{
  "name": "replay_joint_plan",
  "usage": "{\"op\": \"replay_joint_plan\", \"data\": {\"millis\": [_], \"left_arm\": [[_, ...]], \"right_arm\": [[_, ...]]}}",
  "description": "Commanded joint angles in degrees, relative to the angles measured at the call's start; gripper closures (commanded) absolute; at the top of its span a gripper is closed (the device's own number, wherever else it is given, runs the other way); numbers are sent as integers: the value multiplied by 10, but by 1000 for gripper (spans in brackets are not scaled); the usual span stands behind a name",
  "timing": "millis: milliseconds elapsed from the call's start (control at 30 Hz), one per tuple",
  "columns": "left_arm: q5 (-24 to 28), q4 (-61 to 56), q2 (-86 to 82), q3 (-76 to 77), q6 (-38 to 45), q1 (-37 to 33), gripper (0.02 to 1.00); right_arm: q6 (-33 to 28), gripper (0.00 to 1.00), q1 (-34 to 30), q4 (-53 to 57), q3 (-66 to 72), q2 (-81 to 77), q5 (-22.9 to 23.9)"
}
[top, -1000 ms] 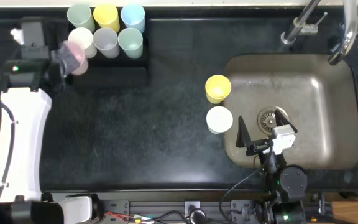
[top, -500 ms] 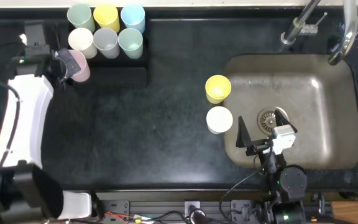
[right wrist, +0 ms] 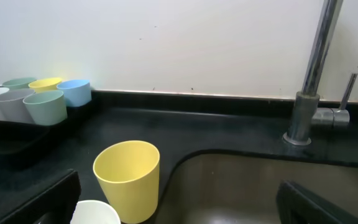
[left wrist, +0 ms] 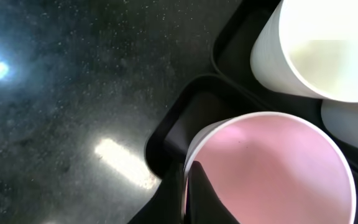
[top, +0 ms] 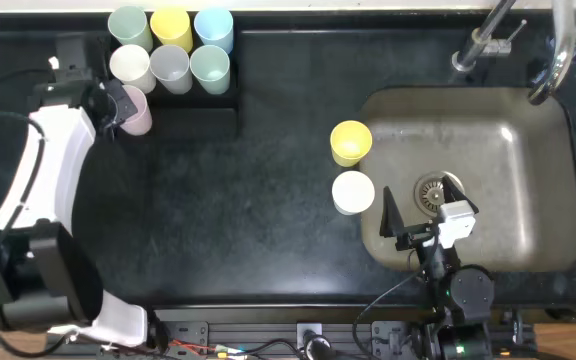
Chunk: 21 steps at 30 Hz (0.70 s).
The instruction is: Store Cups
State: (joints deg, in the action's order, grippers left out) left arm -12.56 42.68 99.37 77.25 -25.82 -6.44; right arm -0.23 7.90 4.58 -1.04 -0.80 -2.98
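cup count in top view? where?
9. Tray holds six: green cup, yellow cup, blue cup, cream cup, grey cup, mint cup. Pink cup in left gripper at the tray's corner. Loose yellow cup and white cup on counter by sink. Nested cups could be hidden.

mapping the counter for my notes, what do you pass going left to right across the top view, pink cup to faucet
pink cup → blue cup → yellow cup by the sink → faucet
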Motion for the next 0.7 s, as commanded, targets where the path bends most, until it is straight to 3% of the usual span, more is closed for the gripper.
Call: {"op": "replay_joint_plan", "data": {"millis": [33, 300, 367, 433, 500, 700], "left_arm": [[6, -4, 11, 0, 9, -4, 982], [12, -1, 16, 0, 9, -4, 860], [12, 1, 13, 0, 9, -2, 759], [10, 7, 1, 0, 3, -1, 581], [9, 9, -22, 0, 2, 3, 465], [10, 12, -117, 13, -12, 45, 277]], "right_arm": [[1, 3, -1, -4, 8, 6, 0], [1, 3, -1, -3, 8, 6, 0], [0, 5, -1, -4, 8, 6, 0], [1, 3, -1, -4, 8, 6, 0], [1, 3, -1, -4, 8, 6, 0], [1, 3, -1, -4, 8, 6, 0]]}}
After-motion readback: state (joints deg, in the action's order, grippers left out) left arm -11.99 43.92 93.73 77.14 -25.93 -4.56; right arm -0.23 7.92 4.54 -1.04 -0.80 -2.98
